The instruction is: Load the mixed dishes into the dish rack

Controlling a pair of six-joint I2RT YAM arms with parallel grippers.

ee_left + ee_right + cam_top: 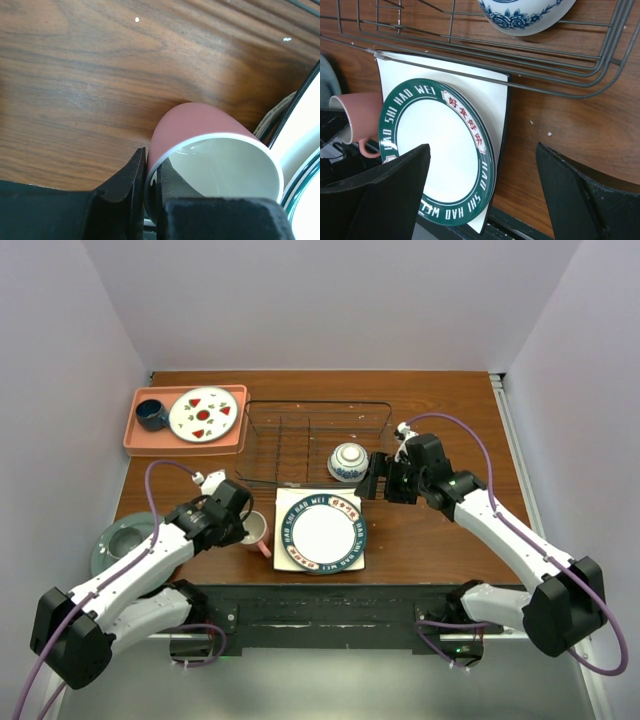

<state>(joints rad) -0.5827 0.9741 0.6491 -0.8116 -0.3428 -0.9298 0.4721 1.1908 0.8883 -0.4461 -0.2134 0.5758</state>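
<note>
The pink mug [259, 531] sits on the table just left of the white square plate [286, 499]. My left gripper [243, 527] is shut on its rim, one finger inside and one outside the wall [150, 175]. The mug [195, 125] is at the lower right of the left wrist view. The round plate with the lettered rim [325, 532] lies on the square plate. The blue-and-white bowl [348, 461] sits in the dish rack [300, 430] at its right front. My right gripper [378, 478] hangs open beside the bowl, above the plates' far right corner [482, 185]. The pale green plate [112, 540] lies partly under my left arm.
A salmon-pink tray [135, 435] at the back left holds a white plate with red marks [203, 415] and a small dark blue cup [152, 415]. The rack's front wires [470, 45] run close to the square plate's far edge [492, 95]. Walls stand on three sides.
</note>
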